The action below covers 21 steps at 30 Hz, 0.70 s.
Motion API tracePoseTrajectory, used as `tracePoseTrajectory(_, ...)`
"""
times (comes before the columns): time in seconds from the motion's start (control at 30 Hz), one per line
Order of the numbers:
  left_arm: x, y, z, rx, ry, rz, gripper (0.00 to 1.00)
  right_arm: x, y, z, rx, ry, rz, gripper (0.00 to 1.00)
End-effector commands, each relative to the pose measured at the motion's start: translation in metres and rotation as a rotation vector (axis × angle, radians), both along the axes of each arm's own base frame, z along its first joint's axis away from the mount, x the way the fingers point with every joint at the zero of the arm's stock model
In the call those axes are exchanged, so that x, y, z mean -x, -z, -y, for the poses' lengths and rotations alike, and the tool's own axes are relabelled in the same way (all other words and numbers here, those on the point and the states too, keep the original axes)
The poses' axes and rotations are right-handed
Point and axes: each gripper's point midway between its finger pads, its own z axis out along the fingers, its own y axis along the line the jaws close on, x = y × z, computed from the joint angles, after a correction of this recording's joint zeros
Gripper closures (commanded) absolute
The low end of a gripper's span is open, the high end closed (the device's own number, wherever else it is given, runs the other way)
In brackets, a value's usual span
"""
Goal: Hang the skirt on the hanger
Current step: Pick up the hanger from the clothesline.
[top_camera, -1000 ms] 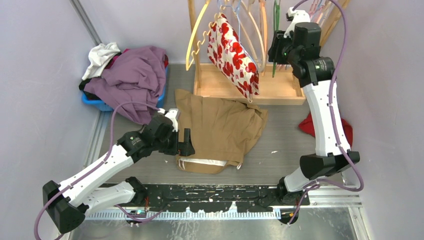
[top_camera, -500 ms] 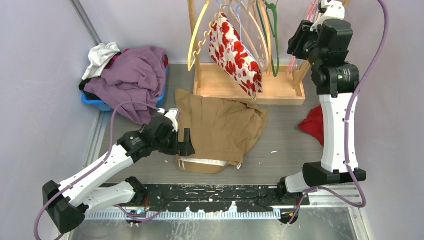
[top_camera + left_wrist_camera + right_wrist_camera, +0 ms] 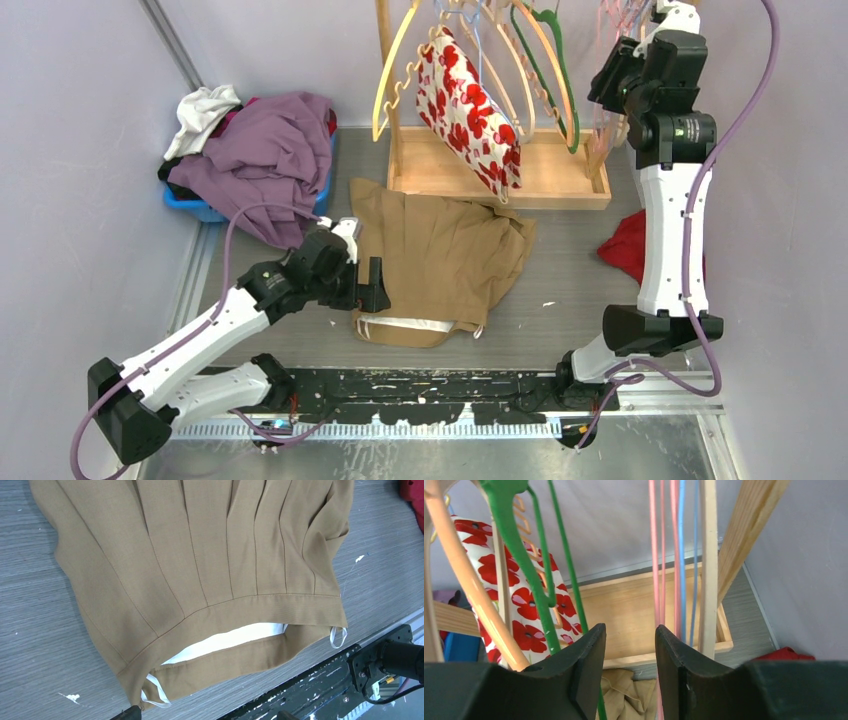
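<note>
Grey wood-grain tabletop (image 3: 580,280), walled by pale lilac panels (image 3: 90,230). The tan skirt (image 3: 440,255) lies flat mid-table (waistband toward the arms), just before the wooden rack (image 3: 480,185). The left gripper (image 3: 378,287) is spread wide at the skirt's left edge. The right gripper (image 3: 629,630), half parted, grips nothing beside a green hanger (image 3: 524,565).

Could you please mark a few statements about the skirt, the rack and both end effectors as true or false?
1. The tan skirt lies spread on the table. True.
2. A red-and-white floral garment hangs on the wooden rack. True.
3. The right end effector clamps the green hanger. False: its jaws stand apart and empty, with the hanger beside them.
4. The left end effector holds the skirt. False: it is open, holding nothing.
</note>
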Motion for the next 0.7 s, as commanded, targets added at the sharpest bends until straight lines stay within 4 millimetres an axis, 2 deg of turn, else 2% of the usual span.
tracePoseTrajectory(0.0, -0.012, -0.017, 0.013, 0.055, 0.021, 0.057, 0.01, 0.005, -0.027, 0.010, -0.011, 0.014, 0.101, 0.54)
tracePoseTrajectory(0.13, -0.013, -0.017, 0.015, 0.057, 0.022, 0.054, 0.00, 0.002, -0.022, 0.017, -0.021, 0.023, 0.091, 0.54)
tracePoseTrajectory(0.47, -0.013, -0.017, 0.012, 0.046, 0.015, 0.056, 0.01, -0.021, 0.000, 0.028, -0.060, 0.025, 0.058, 0.55)
tracePoseTrajectory(0.67, -0.014, -0.017, 0.012, 0.043, 0.013, 0.054, 0.01, -0.022, 0.003, 0.038, -0.051, 0.049, 0.056, 0.56)
